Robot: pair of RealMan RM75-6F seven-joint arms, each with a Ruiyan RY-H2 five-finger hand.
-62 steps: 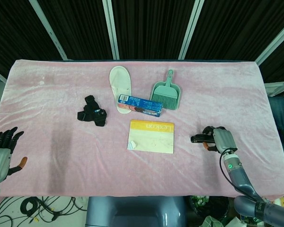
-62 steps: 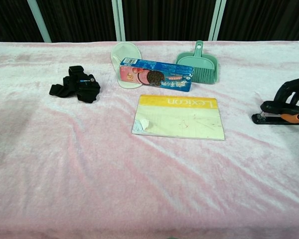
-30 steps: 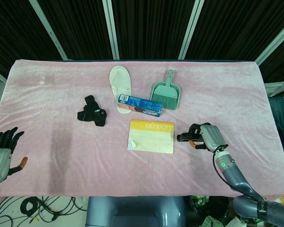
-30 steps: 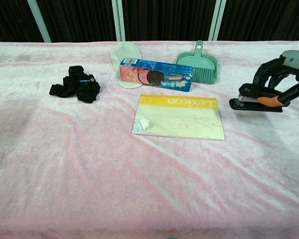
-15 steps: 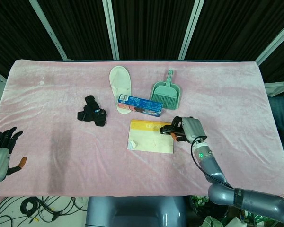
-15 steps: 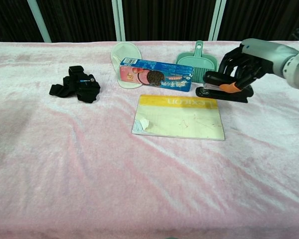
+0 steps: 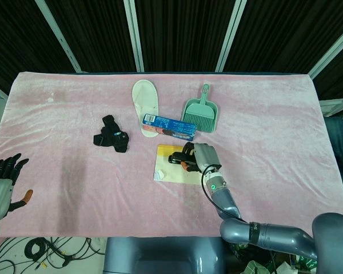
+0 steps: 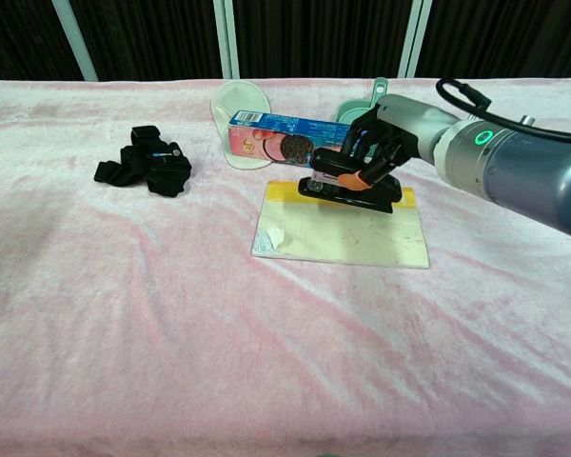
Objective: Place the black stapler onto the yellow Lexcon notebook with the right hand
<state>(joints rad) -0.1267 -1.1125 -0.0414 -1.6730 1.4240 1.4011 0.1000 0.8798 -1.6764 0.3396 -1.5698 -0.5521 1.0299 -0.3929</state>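
Observation:
My right hand (image 8: 385,148) (image 7: 199,155) grips the black stapler (image 8: 350,188) (image 7: 179,158). It holds the stapler just above the yellow-headed Lexcon notebook (image 8: 343,233) (image 7: 170,172), over the notebook's yellow strip. I cannot tell whether the stapler touches the cover. The notebook lies flat at the table's middle. My left hand (image 7: 1,181) hangs at the table's near left edge, fingers spread, holding nothing; only the head view shows it.
Behind the notebook lie a blue biscuit box (image 8: 298,143) (image 7: 168,127), a green dustpan with brush (image 7: 202,110) (image 8: 379,93) and a white slipper (image 8: 236,103) (image 7: 144,101). A black strap bundle (image 8: 146,160) (image 7: 111,136) sits to the left. Pink cloth (image 8: 171,314) covers the table.
My right hand has carried the stapler leftward from the table's right side, past the notebook's right edge, to above the notebook. The left hand has not moved.

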